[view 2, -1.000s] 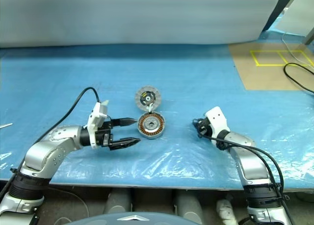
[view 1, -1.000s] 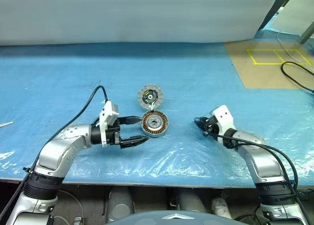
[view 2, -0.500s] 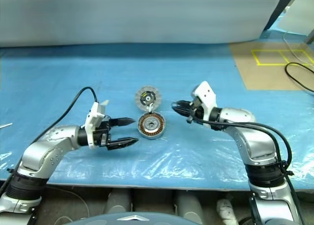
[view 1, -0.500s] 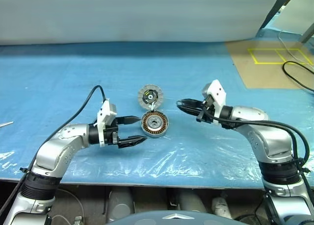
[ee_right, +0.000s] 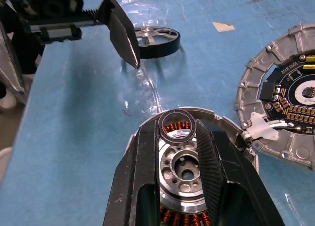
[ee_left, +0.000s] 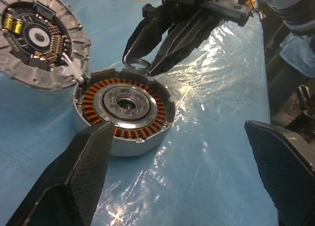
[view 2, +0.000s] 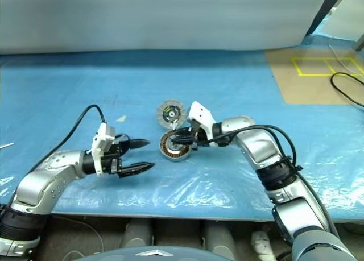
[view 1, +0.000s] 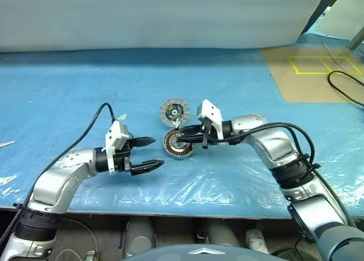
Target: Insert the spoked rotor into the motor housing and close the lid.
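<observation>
The motor housing (view 1: 177, 145) sits mid-table with copper windings showing. Its hinged lid (view 1: 173, 111) lies open behind it, ribbed face with black-and-yellow centre up. My right gripper (view 1: 178, 140) reaches in from the right, just over the housing (ee_right: 183, 173), shut on a small dark ring (ee_right: 177, 136) pinched at its fingertips. My left gripper (view 1: 158, 152) stands open a little left of the housing (ee_left: 125, 105), nothing between its fingers. The spoked rotor (ee_right: 156, 40) lies flat on the sheet just beyond the left gripper's finger (ee_right: 123, 31).
A blue plastic sheet (view 1: 68, 90) covers the table. A brown board with yellow tape marks (view 1: 318, 65) and a black cable (view 1: 344, 82) lie at the back right. A small white scrap (view 1: 122, 116) lies behind the left gripper.
My right arm has swung leftward and up from the table's right part to just over the housing, still shut on the small ring. The left gripper has stayed open and hardly moved.
</observation>
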